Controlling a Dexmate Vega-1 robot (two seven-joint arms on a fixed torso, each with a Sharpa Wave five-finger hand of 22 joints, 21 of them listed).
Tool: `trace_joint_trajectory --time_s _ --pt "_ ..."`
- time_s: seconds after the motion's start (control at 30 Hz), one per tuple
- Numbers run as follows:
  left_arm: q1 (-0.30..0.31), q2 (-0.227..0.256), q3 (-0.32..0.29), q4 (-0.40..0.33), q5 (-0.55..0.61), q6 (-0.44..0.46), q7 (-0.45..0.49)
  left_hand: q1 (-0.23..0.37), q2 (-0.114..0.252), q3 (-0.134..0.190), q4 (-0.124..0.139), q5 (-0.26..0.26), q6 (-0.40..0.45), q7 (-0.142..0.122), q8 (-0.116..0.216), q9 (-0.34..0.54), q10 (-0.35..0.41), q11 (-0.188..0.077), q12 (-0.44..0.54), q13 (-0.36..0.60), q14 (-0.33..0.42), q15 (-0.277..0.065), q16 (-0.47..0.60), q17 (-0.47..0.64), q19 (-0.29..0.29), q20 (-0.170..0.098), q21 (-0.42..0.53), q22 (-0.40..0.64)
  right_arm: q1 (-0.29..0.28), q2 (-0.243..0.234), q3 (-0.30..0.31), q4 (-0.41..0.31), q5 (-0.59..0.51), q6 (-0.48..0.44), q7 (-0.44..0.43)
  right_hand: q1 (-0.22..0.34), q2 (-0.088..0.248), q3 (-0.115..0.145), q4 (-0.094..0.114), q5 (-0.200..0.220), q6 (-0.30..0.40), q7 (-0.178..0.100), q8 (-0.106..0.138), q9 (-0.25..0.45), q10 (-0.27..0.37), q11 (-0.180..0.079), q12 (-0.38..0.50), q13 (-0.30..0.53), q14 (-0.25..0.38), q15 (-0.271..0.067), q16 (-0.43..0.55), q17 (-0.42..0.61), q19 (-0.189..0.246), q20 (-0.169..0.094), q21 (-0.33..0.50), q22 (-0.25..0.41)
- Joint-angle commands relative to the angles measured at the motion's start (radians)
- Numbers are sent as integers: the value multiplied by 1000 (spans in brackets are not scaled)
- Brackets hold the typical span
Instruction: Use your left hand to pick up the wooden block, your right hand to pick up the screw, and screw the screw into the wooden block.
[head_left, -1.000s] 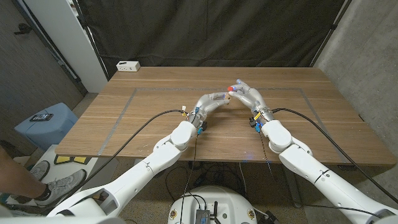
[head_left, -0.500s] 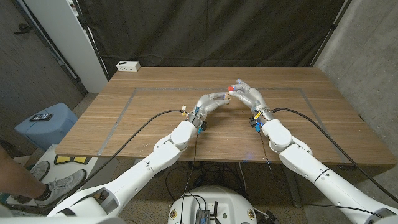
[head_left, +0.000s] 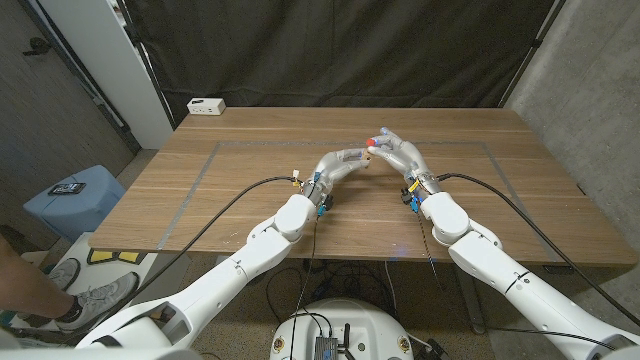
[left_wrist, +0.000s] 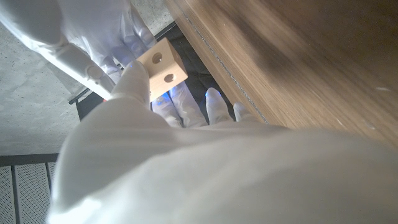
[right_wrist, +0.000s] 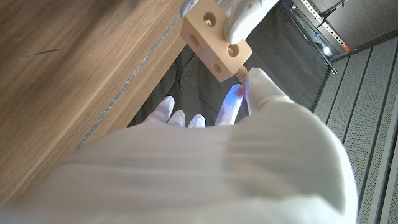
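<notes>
No change is apparent; any turning of the screw seems too slight to see.

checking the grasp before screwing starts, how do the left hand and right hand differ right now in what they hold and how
The left hand holds the wooden block, a pale cube with round holes; the right hand pinches the screw, a far smaller thing. The left hand's fingers press on the block's faces; the right hand's fingertips hide most of the screw, leaving its threaded end at the block's side. Both wear white gloves and meet above the table.
</notes>
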Motion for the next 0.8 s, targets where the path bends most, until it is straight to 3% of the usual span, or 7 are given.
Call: trace_joint_trajectory --time_s 0.03,0.8 --pt "12 8 -5 -17 -1 -1 4 7 2 -5 1 -3 1 0 6 3 -6 -1 3 2 7 -92 1 2 3 7 7 2 -7 -2 -1 -6 -3 1 -4 -2 5 -4 1 6 0 -3 0 0 -8 -2 1 5 1 1 -1 2 -8 2 1 1" --pt "28 14 -11 -37 -5 1 10 8 4 -5 1 -3 -2 -1 5 3 -6 -1 3 2 8 -92 1 2 4 9 7 2 -20 -14 2 -23 -11 3 -1 -3 7 -7 1 7 -12 -4 -3 -3 -17 0 -1 5 -7 3 -3 2 -12 1 0 1"
